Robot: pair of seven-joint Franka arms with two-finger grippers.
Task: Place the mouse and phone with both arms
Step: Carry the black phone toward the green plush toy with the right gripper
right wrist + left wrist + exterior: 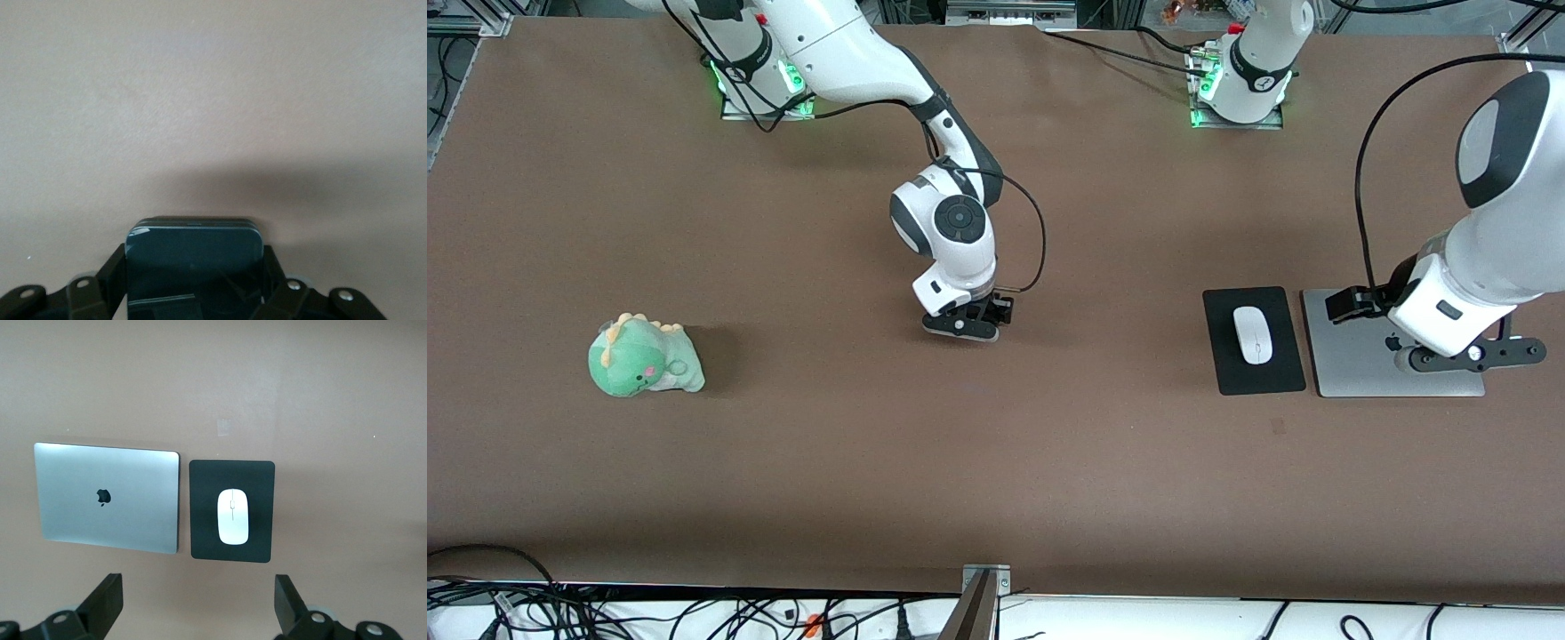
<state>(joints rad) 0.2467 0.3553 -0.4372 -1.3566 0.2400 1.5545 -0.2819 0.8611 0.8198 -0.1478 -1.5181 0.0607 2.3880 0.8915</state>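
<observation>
mouse: 1 | phone: 1 | mouse pad: 1 | laptop: 1 | plush dinosaur: 1 | arms: 2

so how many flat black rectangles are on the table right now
2. The mouse pad lies under the mouse, beside the laptop at the left arm's end. The phone is mid-table, clamped in the right gripper and hidden in the front view.

Brown table; cables along white floor strip by near edge.
</observation>
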